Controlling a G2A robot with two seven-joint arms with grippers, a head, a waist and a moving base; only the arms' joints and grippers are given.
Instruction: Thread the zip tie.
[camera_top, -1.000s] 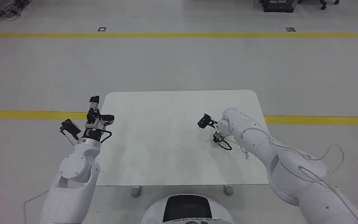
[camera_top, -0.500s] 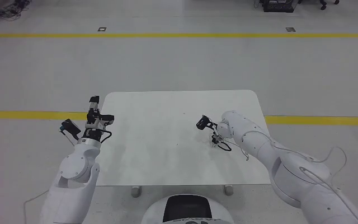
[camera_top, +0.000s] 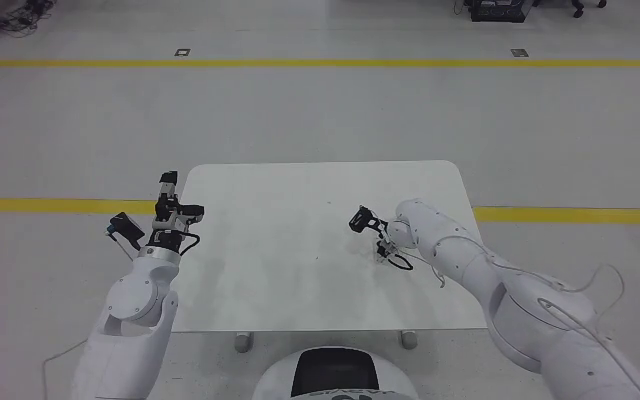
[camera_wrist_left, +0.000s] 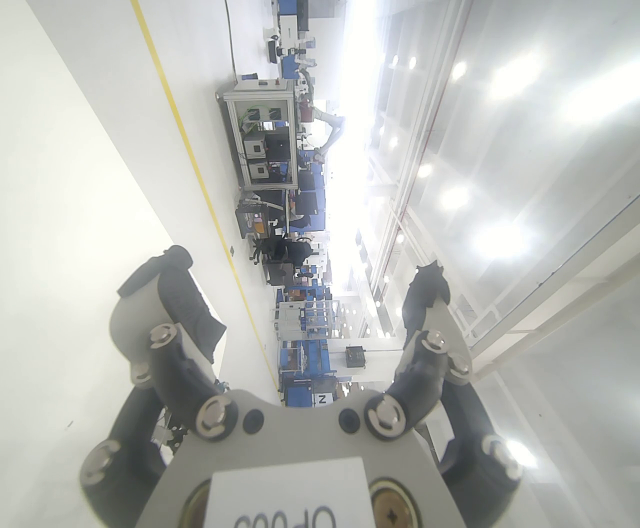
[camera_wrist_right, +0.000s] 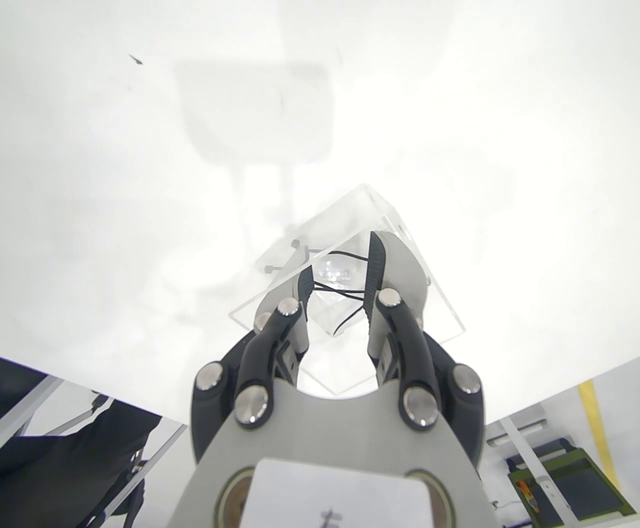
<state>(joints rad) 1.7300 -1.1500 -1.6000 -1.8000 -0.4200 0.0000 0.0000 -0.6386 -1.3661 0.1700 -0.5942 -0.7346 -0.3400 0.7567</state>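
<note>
The right end effector hangs low over a clear acrylic fixture on the right part of the table. Its fingers are partly spread, and the thin black strands of the zip tie cross the gap between them just above the fixture. The tie looks bracketed rather than firmly pinched, so the step in hand appears to be taking hold of the strand. To do it well, close on a single strand near its free tip, keeping the pads square to it so the tie does not twist or slip. The fixture is transparent and probably light, so press gently to avoid nudging it. The left end effector sits at the table's left edge with its fingers wide apart, holding nothing.
</note>
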